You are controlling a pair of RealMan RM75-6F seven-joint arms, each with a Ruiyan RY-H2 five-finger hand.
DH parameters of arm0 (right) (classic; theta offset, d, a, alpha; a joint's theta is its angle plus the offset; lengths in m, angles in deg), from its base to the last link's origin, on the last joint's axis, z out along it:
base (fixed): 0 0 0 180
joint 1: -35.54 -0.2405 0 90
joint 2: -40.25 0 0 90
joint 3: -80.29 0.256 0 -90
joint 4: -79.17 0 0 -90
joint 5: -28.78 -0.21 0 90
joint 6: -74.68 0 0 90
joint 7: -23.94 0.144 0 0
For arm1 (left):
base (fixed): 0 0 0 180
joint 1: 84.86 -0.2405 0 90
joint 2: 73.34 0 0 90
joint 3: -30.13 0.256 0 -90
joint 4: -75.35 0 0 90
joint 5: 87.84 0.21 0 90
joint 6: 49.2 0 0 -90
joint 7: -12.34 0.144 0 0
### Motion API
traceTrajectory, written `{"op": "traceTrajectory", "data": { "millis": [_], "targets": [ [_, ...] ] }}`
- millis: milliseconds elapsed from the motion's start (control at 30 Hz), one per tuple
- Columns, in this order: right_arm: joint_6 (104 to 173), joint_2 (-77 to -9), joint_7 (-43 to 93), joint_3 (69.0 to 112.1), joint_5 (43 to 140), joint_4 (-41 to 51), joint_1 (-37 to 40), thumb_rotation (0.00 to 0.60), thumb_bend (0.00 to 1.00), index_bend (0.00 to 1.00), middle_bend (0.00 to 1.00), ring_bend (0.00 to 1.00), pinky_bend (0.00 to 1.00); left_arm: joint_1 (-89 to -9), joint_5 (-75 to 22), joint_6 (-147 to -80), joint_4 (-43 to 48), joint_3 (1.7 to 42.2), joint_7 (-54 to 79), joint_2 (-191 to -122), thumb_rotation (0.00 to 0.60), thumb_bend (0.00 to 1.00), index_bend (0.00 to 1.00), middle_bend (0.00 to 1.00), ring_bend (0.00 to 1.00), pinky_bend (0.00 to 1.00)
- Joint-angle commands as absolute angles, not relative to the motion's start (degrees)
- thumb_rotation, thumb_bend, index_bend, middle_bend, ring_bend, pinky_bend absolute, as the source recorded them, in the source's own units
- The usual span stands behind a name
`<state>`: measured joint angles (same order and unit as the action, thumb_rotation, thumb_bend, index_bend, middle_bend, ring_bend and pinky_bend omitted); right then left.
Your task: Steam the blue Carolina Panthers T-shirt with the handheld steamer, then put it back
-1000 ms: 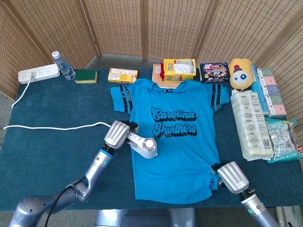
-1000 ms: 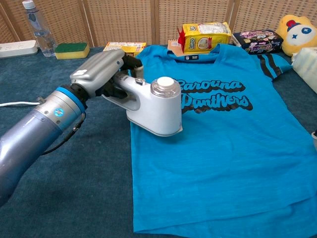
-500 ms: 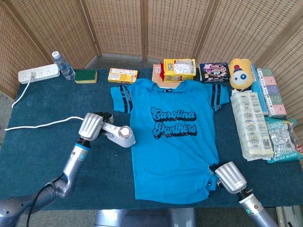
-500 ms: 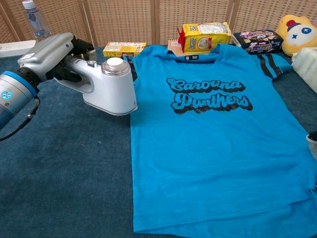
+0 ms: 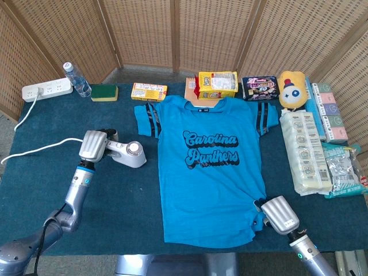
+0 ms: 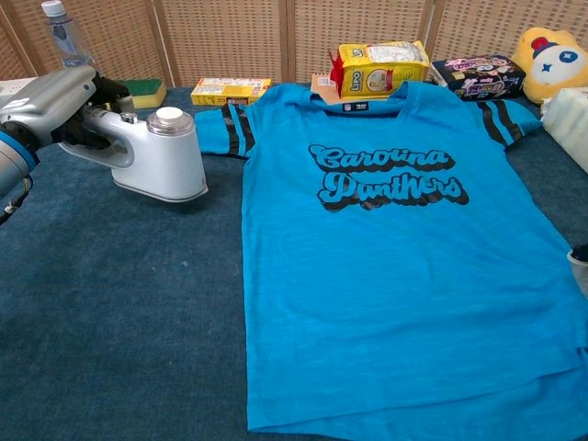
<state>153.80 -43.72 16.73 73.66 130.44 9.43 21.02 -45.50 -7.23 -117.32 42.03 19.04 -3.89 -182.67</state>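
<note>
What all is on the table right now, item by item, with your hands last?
Blue Carolina Panthers T-shirt: one, spread flat, table centre.
White handheld steamer: one, held just above the cloth left of the shirt.
White power strip: one, far-left corner.
Clear plastic water bottle: one, upright beside the strip.
Green sponge: one, back edge.
Yellow boxes: two, back edge.
Dark snack packet: one, back right.
Yellow plush toy: one, back right.
White tissue pack: one, lying flat at right.
Left hand: grips the steamer handle.
Right hand: at the shirt's lower right hem; its fingers are hidden.
</note>
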Motion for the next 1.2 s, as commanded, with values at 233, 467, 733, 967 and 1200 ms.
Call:
{"op": "traceTrajectory", "data": {
  "millis": [233, 467, 733, 967, 1200],
  "targets": [
    [153.03, -43.90, 16.20, 73.94, 129.85, 9.23, 20.78, 0.600, 0.49, 0.71, 0.64, 0.69, 0.80, -43.29, -8.95, -113.65, 49.73, 17.78, -6.97, -186.66, 0.600, 0.52, 0.56, 0.70, 0.63, 0.65],
    [152.88, -43.82, 15.79, 74.12, 129.41, 8.88, 20.84, 0.600, 0.49, 0.71, 0.64, 0.69, 0.80, -42.38, -8.12, -111.73, 52.87, 19.08, -8.14, -188.99, 0.600, 0.45, 0.56, 0.70, 0.62, 0.59],
    [153.45, -43.48, 15.85, 74.11, 129.48, 8.62, 21.03, 0.600, 0.49, 0.71, 0.64, 0.69, 0.80, -42.73, -7.51, -111.17, 53.02, 20.16, -8.60, -189.23, 0.600, 0.40, 0.49, 0.60, 0.50, 0.50],
    [153.89, -43.15, 16.03, 74.06, 129.62, 8.52, 21.18, 0.600, 0.49, 0.71, 0.64, 0.69, 0.80, -43.15, -7.18, -111.99, 51.49, 20.54, -7.74, -188.04, 0.600, 0.34, 0.15, 0.34, 0.25, 0.34],
    [154.27, -42.97, 16.36, 73.96, 129.86, 8.68, 21.26, 0.600, 0.49, 0.71, 0.64, 0.69, 0.80, -44.25, -7.25, -112.34, 47.34, 20.90, -5.42, -185.88, 0.600, 0.30, 0.09, 0.27, 0.20, 0.29]
  ]
}}
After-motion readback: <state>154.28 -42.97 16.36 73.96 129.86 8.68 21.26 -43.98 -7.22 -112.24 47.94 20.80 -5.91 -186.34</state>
